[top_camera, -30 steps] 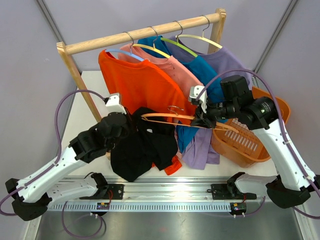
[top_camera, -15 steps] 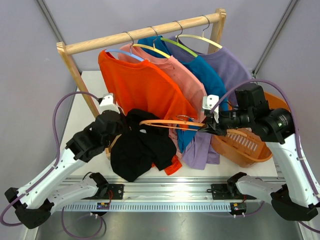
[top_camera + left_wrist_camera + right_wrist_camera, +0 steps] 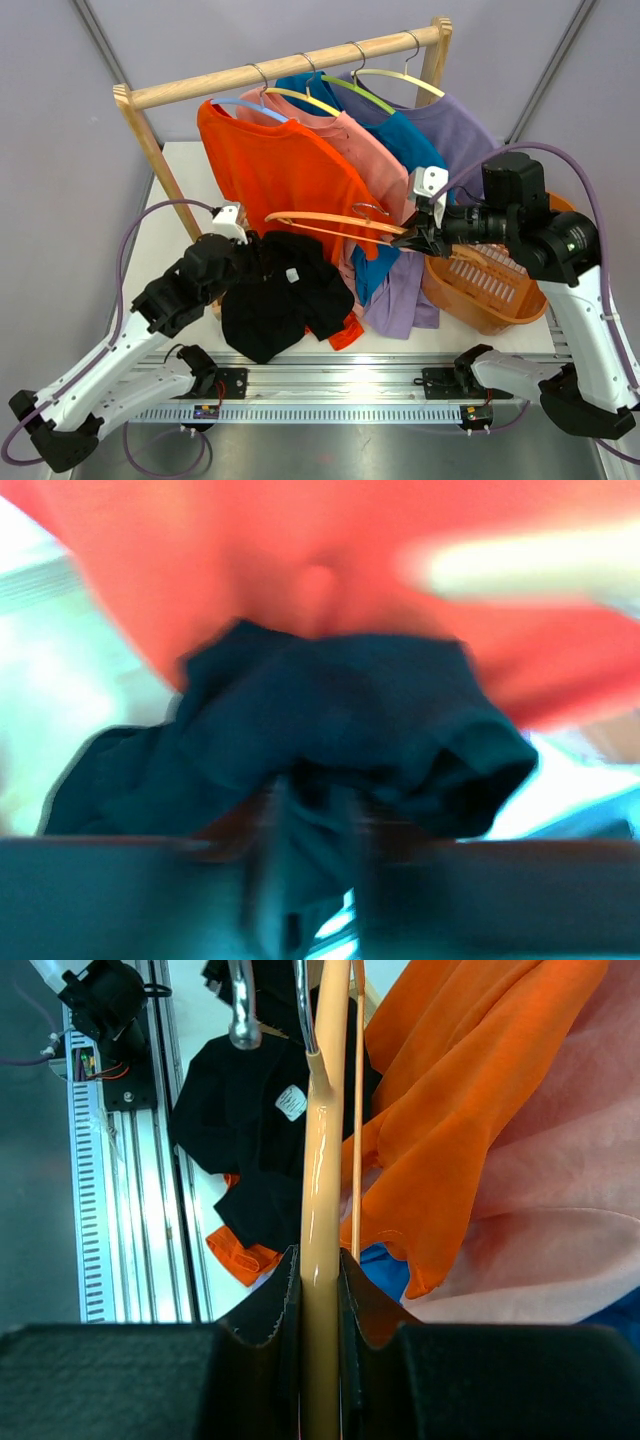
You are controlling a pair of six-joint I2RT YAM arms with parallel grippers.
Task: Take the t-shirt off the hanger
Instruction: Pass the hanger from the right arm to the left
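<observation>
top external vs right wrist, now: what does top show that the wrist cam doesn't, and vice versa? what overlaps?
Top external only: the wooden clothes rail, the orange plastic basket, the hung purple t-shirt, and both arms whole.
Right wrist only: close up, the fingers of the right gripper pressed on either side of the peach plastic hanger.
Both: that hanger, the crumpled black t-shirt with its white label, and the hung orange t-shirt.

Hanger (image 3: 330, 221) now free of black t-shirt (image 3: 280, 300), raised higher by right tool (image 3: 410, 239).
</observation>
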